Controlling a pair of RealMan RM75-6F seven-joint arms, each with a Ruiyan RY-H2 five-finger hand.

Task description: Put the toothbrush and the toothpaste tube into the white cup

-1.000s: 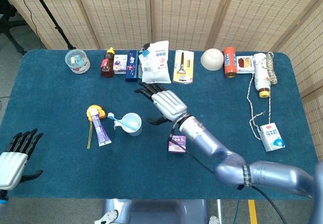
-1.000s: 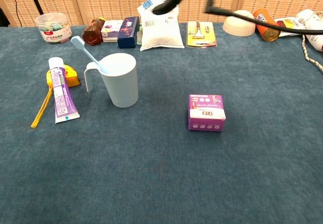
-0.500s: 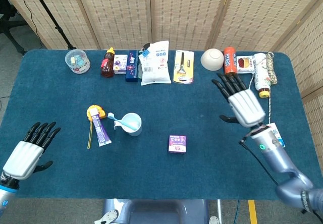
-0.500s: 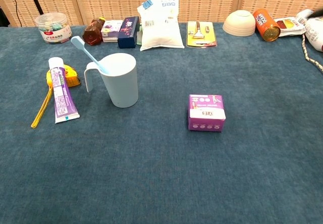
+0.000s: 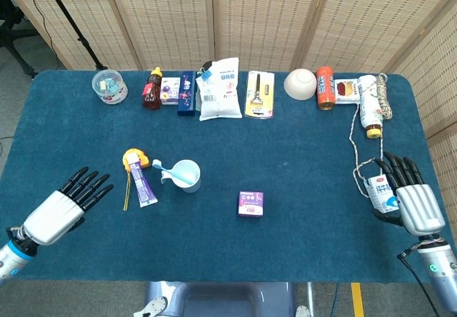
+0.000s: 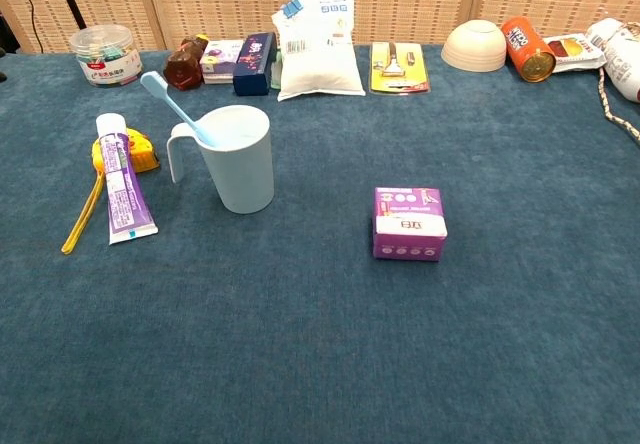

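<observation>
The white cup (image 5: 187,175) (image 6: 239,158) stands upright left of the table's middle. A light-blue toothbrush (image 5: 170,170) (image 6: 175,106) leans inside it, head sticking out to the left. The purple toothpaste tube (image 5: 142,184) (image 6: 123,190) lies flat just left of the cup. My left hand (image 5: 63,208) hovers open near the front left edge, well left of the tube. My right hand (image 5: 412,198) is open at the front right, beside a milk carton (image 5: 380,193). Neither hand shows in the chest view.
A yellow tape measure (image 5: 133,160) lies behind the tube. A purple box (image 5: 250,203) (image 6: 408,224) sits right of the cup. Along the far edge stand a jar (image 5: 109,86), bottle (image 5: 151,89), white bag (image 5: 221,88), razor pack (image 5: 259,94), bowl (image 5: 300,83) and orange can (image 5: 325,87). A rope (image 5: 363,131) trails at right.
My right hand swept from above the cup across to the front right edge. My left hand moved forward and right toward the tube. The toothbrush, cup and tube stayed put.
</observation>
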